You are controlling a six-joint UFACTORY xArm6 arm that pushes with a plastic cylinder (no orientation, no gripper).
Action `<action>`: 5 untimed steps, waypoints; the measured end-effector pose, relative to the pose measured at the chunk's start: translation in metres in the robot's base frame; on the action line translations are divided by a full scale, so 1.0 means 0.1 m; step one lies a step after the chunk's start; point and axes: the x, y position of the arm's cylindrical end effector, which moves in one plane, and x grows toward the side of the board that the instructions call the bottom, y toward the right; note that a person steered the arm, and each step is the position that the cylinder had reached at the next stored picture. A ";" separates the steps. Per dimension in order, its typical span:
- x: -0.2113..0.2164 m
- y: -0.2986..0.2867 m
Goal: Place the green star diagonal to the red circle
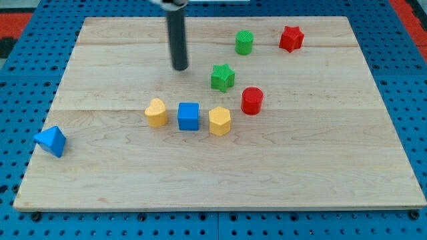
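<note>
While my tip [180, 68] moved over bare table [100, 53], the green star [223, 77] lay off toward the view's right of it and slightly lower, with clear wood between them. I carry no hand, only a rod, so nothing could be apart, together or clamped on anything. Further right and lower than the star sat the red circle [252, 101], near it but not touching, so the two already looked roughly corner to corner. I judged the placing step nearly or fully done. If any trimming was called for, it would be a short nudge from the star's side nearest my tip, taken gently so the star did not run into the circle.

Below my tip ran a row of yellow heart [156, 113], blue cube [189, 116] and yellow hexagon [219, 121]. A green cylinder [244, 43] and red star [291, 39] stood far right, near the table's top edge. A blue triangular block [51, 141] sat well away at the left edge. Open wood surrounded my tip, with every edge well off.
</note>
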 end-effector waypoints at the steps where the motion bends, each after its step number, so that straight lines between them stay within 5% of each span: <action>1: 0.14 0.73; 2: 0.14 1.69; 3: 0.20 1.79; 4: 0.55 2.12; 5: 1.42 2.04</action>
